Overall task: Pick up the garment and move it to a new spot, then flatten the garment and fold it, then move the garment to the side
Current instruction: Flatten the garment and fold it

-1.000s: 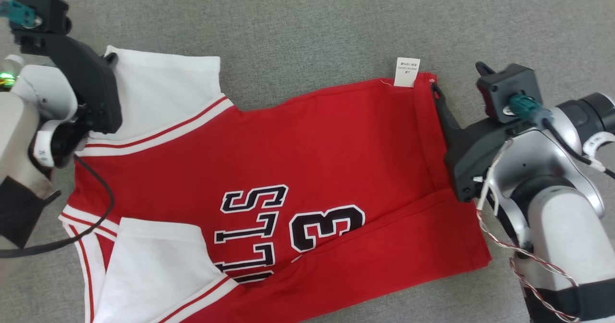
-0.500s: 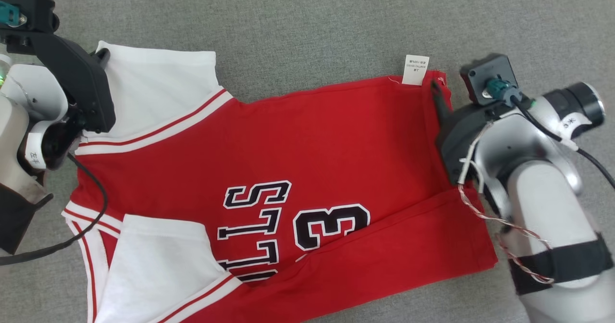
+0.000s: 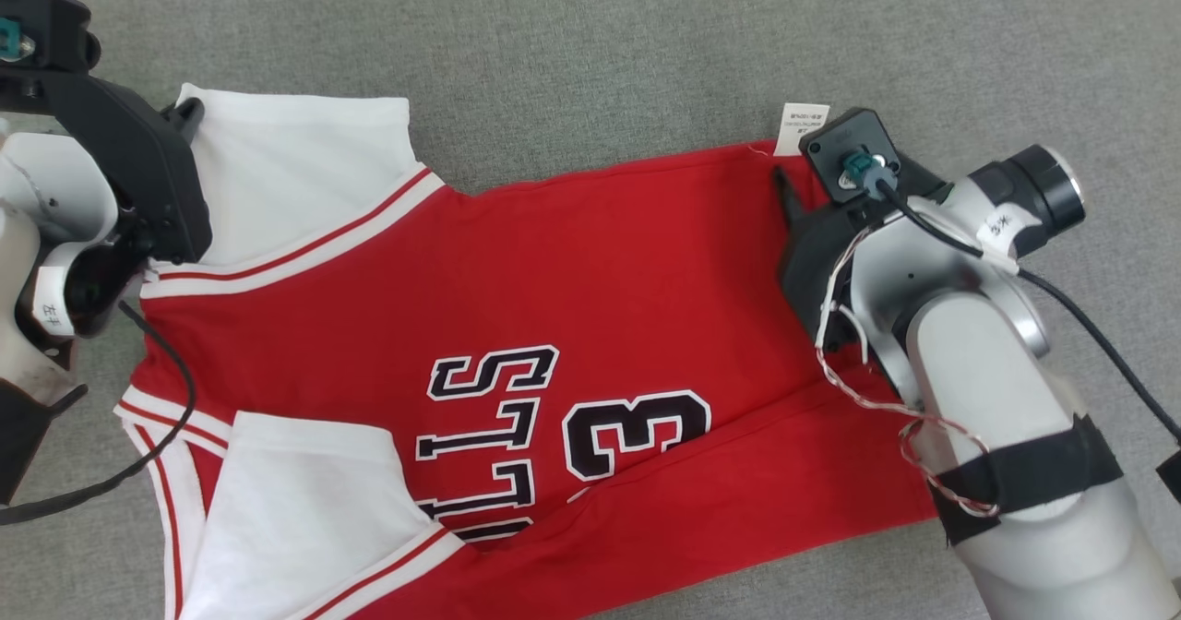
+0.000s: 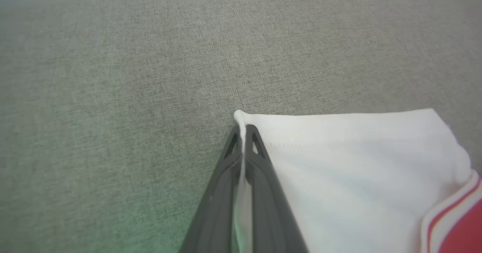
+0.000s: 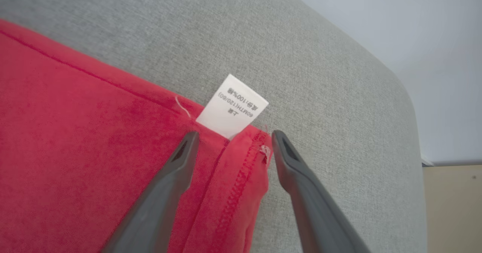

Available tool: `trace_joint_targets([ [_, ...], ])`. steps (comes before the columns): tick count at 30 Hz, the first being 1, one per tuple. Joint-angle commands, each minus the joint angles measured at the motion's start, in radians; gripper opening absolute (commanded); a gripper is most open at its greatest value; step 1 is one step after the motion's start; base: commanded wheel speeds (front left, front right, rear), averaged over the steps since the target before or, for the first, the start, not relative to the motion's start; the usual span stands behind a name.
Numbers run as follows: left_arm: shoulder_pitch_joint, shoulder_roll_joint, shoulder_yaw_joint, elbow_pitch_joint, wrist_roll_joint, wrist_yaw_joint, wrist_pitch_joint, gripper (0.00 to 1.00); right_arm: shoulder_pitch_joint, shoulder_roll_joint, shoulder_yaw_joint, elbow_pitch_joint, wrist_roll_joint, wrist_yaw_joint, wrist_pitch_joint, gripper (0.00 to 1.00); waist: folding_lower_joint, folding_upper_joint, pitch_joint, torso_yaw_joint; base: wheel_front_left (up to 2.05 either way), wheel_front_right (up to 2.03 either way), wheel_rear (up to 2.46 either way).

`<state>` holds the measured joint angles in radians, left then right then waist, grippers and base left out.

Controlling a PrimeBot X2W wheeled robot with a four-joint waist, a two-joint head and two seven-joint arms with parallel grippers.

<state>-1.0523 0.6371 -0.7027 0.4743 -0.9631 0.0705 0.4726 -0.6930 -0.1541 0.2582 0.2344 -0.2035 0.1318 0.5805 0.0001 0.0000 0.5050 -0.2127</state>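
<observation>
Our garment (image 3: 590, 260) lies spread on the grey surface (image 3: 590, 39). Our left hand (image 4: 244, 132) pinches its sleeve corner (image 4: 241, 116). Our right hand (image 5: 233, 140) stands wide astride the hem corner (image 5: 248, 159) beside the label (image 5: 232, 107). We judge the cloth soft and light, best gripped at its corners.

reaches in from 9 o'clock of the head view with the left arm (image 3: 37, 186), wrist turned so the left gripper (image 3: 189, 113) points toward 1 o'clock. pinches both fingers (image 4: 220, 196) tight together on the white corner of the garment (image 4: 339, 162). extends the right arm (image 3: 1006, 399) in from 5 o'clock, pale forearm banded in black, wrist bent toward 10 o'clock. holds the right gripper (image 5: 233, 136) spread wide, one finger at each side of the red hem corner, clamping nothing.
</observation>
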Motion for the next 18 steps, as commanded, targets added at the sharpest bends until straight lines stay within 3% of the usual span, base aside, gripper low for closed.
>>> trace_joint_targets([
  [1, 0.006, 0.008, 0.003, -0.004, 0.0, 0.005, 0.002, 0.0, -0.014, -0.001, -0.003, 0.015, -0.015, -0.002, -0.007, 1.0, -0.0001, 0.0, 0.005, -0.001, 0.0, 0.0, 0.0],
  [11, 0.03, 0.027, 0.003, -0.041, -0.004, 0.022, 0.012, 0.0, -0.005, -0.025, -0.088, 0.065, -0.088, -0.002, -0.025, 1.0, -0.0001, 0.0, 0.008, 0.004, 0.0, 0.0, 0.0],
  [18, 0.033, 0.042, 0.002, -0.068, -0.007, 0.036, 0.024, 0.0, 0.024, -0.032, -0.217, 0.067, -0.106, -0.003, -0.045, 1.0, -0.0001, 0.0, 0.005, 0.0, 0.0, 0.0, 0.0],
])
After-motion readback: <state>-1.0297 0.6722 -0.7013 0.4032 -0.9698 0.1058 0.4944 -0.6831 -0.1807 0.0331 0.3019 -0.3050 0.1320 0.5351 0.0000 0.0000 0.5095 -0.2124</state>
